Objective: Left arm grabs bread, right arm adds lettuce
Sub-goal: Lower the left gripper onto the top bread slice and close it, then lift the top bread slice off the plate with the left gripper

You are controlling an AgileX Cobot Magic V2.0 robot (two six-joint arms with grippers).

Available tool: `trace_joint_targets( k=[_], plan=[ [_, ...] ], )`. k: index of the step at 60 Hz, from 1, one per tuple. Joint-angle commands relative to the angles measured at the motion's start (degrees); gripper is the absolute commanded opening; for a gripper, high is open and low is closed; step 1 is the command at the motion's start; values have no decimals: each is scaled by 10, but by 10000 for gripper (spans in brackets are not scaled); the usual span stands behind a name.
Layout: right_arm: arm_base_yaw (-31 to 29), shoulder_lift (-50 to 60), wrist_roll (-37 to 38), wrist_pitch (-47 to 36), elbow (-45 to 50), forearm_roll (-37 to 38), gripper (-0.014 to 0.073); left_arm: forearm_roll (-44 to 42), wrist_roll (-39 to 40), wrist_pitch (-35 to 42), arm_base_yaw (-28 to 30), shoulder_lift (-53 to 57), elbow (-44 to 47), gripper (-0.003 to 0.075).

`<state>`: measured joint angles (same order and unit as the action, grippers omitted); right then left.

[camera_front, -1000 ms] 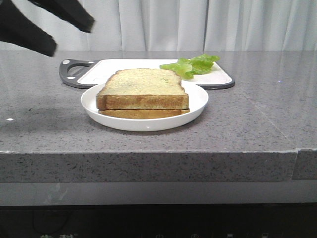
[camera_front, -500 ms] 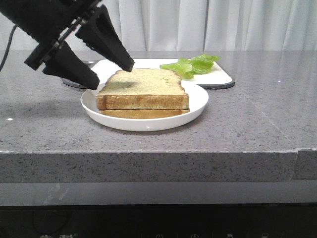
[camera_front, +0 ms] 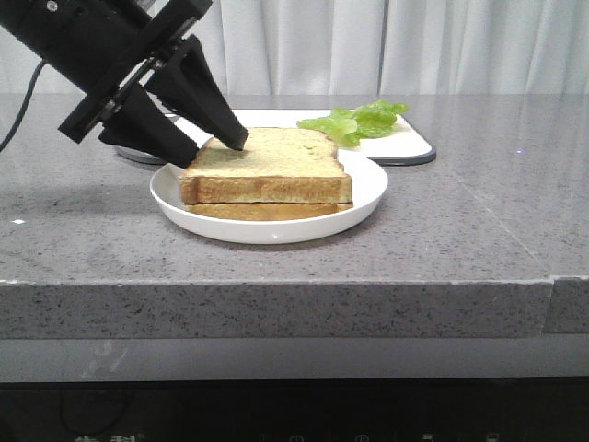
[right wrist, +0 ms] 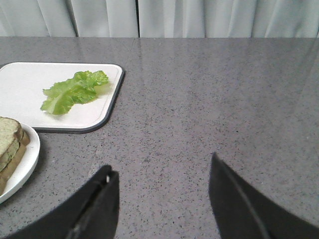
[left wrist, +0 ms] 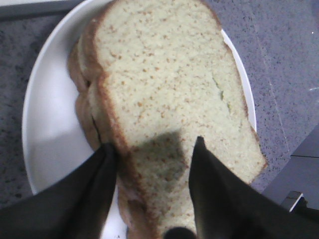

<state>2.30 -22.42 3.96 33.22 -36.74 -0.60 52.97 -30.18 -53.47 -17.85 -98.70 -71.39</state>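
Observation:
The bread (camera_front: 267, 166) is a thick slice lying on a thinner slice (camera_front: 267, 211) in a white plate (camera_front: 368, 193). My left gripper (camera_front: 216, 154) is open at the bread's left end. One finger is over the top face and the other is beside the crust, low over the plate. The left wrist view shows the bread (left wrist: 169, 84) between the spread fingers of the gripper (left wrist: 155, 143). The lettuce (camera_front: 354, 122) lies on a white cutting board (camera_front: 405, 143) behind the plate. My right gripper (right wrist: 161, 163) is open and empty over bare counter, to the right of the lettuce (right wrist: 75, 91).
The cutting board (right wrist: 25, 89) has a dark rim and a handle on its left end. The plate's edge (right wrist: 27, 164) with the stacked slices (right wrist: 9, 139) shows in the right wrist view. A grey stone counter (camera_front: 479, 212) runs under everything, and white curtains hang behind.
My left gripper has come down from the upper left to the bread's left end, jaws still spread. Bread, plate and lettuce have not moved.

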Motion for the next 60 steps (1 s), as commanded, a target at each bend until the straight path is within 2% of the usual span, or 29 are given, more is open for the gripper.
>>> trace_joint_targets(
  k=[1, 21, 42, 60],
  plan=[
    [-3, -10, -4, -49, -14, 6, 426, 33, -2, -12, -5, 18, -17, 223],
    [-3, -10, -4, -49, -14, 6, 426, 32, -2, -20, -5, 15, -17, -20],
    [-3, -10, -4, -50, -14, 6, 426, 35, -2, -27, 7, 57, -19, -20],
    [-3, -10, -4, -75, -14, 6, 426, 30, -2, -34, 63, 160, -19, -20]
  ],
)
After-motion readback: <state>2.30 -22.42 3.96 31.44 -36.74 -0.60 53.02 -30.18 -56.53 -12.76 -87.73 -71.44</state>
